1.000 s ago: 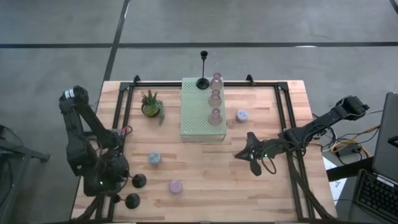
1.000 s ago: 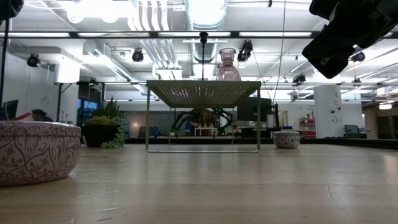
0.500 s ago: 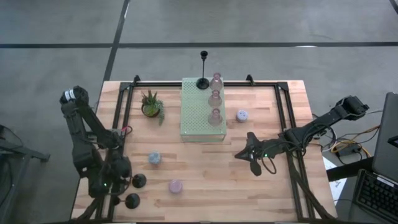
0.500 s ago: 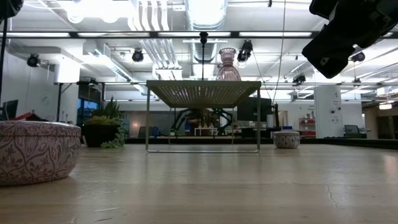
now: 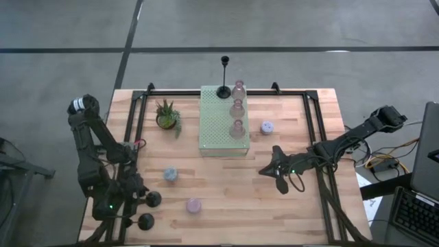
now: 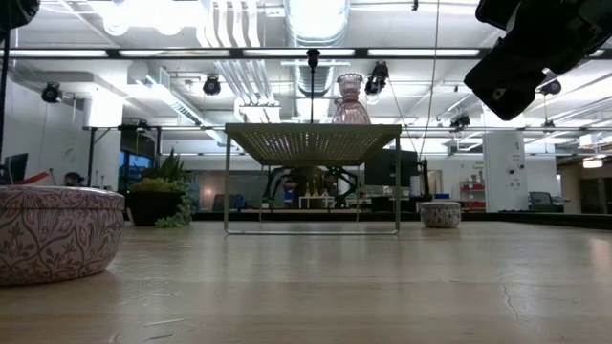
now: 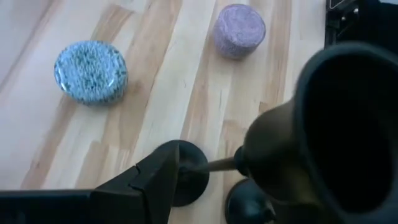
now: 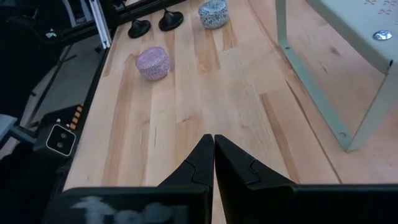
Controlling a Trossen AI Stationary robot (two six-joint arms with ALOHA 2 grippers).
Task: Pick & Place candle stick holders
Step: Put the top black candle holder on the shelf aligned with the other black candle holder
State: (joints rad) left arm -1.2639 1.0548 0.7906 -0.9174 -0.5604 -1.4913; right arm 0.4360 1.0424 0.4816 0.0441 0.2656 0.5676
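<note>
Two black holders (image 5: 152,200) (image 5: 145,221) stand on their round bases at the near left. My left gripper (image 5: 134,199) is beside the nearer-to-centre one. In the left wrist view its cup (image 7: 348,124) looms close and its thin stem (image 7: 211,165) rises next to my one visible finger (image 7: 158,180); the gripper looks open. Three pink glass holders (image 5: 238,108) and one black holder (image 5: 223,90) stand on the pale green board (image 5: 216,134). Stubby holders sit on the table: blue (image 5: 169,175), lavender (image 5: 194,204), and one (image 5: 266,127) right of the board. My right gripper (image 5: 264,171) is shut and empty. My left gripper stands beside the black holder's stem (image 7: 211,165), with one finger (image 7: 158,180) next to it. The cup hides the other finger, so I cannot tell whether the gripper touches the holder. The holder stands upright on the table.
A small potted plant (image 5: 167,115) stands left of the board. Black frame rails (image 5: 140,110) run along the table's left and right sides. The board stands on thin legs (image 8: 311,93). Bare wood lies between the board and the near edge.
My left gripper has eased a little toward the table's middle, staying by the two black holders. The holders and my right arm have kept still.
</note>
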